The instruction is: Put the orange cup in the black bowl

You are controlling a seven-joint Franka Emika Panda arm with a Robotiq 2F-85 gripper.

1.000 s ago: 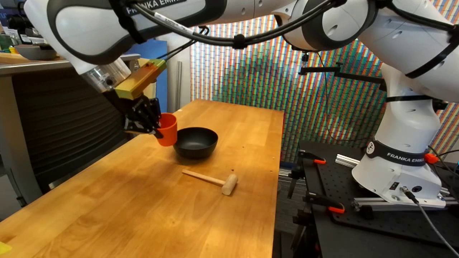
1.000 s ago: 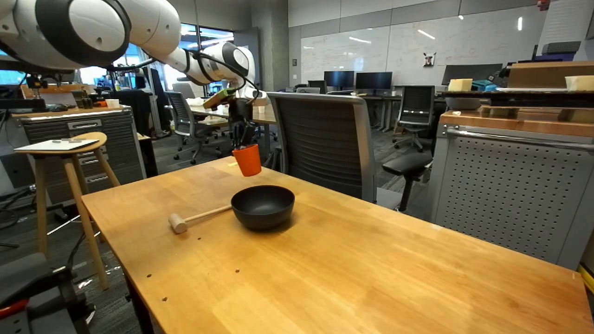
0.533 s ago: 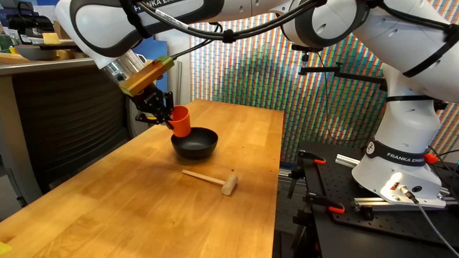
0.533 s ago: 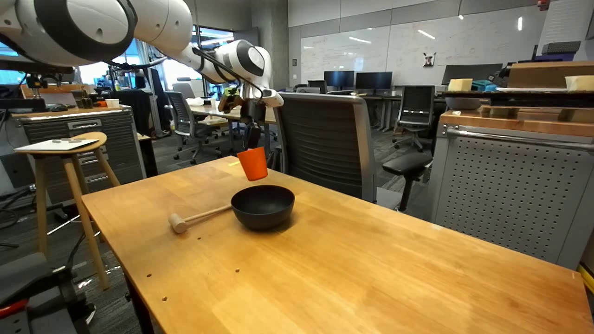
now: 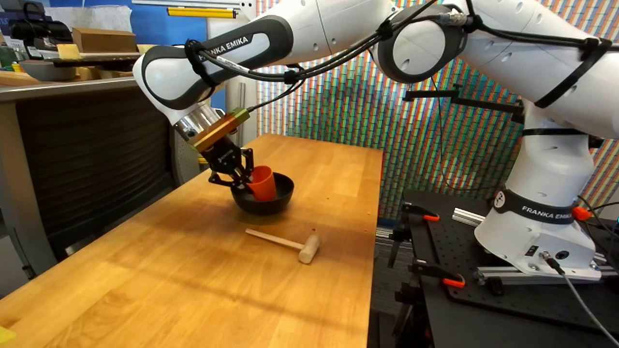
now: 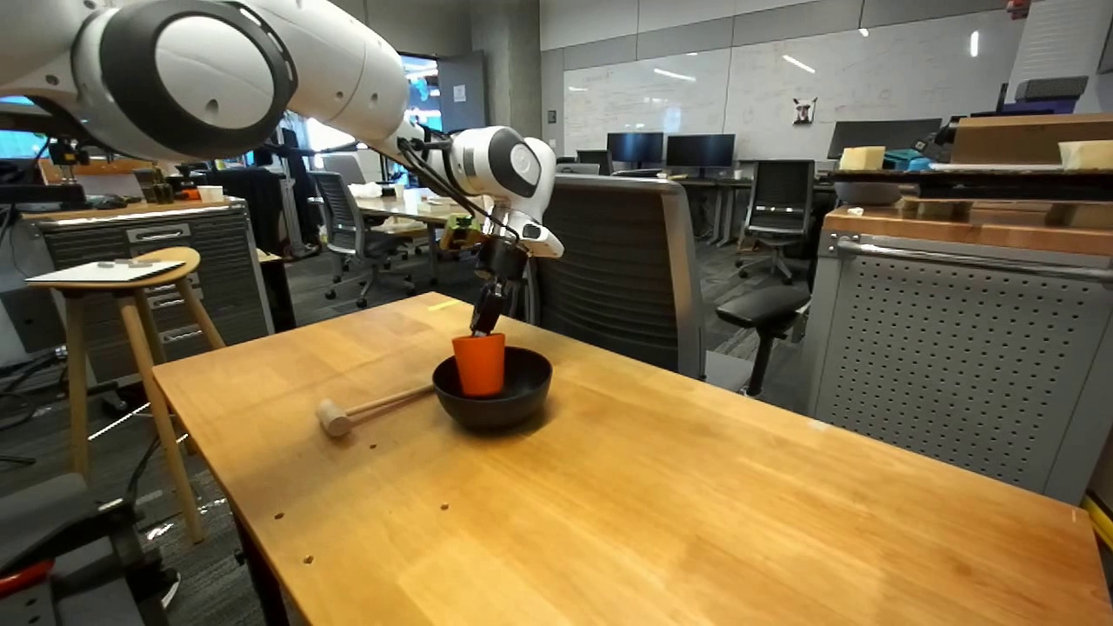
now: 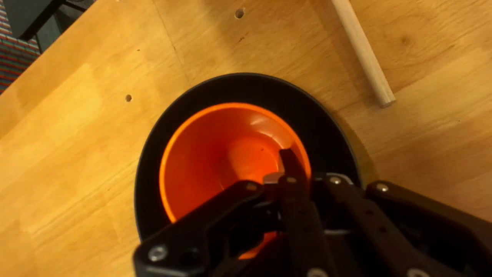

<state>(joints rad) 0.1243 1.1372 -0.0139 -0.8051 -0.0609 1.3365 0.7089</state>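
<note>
The orange cup stands inside the black bowl in both exterior views, its upper part above the bowl's rim: cup (image 5: pixel 265 184) (image 6: pixel 480 369), bowl (image 5: pixel 263 208) (image 6: pixel 497 416). My gripper (image 5: pixel 248 186) reaches down at a slant to the cup's rim and is shut on it; the gripper (image 6: pixel 487 325) also shows above the cup. In the wrist view, one finger (image 7: pixel 289 159) is inside the cup (image 7: pixel 192 165) and the other is outside its wall. The bowl (image 7: pixel 246 86) surrounds the cup there. Whether the cup's base touches the bowl's floor is hidden.
A pale wooden mallet (image 5: pixel 290 244) lies on the table (image 5: pixel 193 270) close to the bowl; its handle end (image 7: pixel 378 88) shows in the wrist view. An office chair (image 6: pixel 609 269) stands at the table's edge. A drilled metal cabinet (image 6: pixel 948 356) stands beyond the table.
My gripper has carried the cup from beside and above the bowl over it and down into it. The cup has turned more upright. The bowl and mallet have not moved.
</note>
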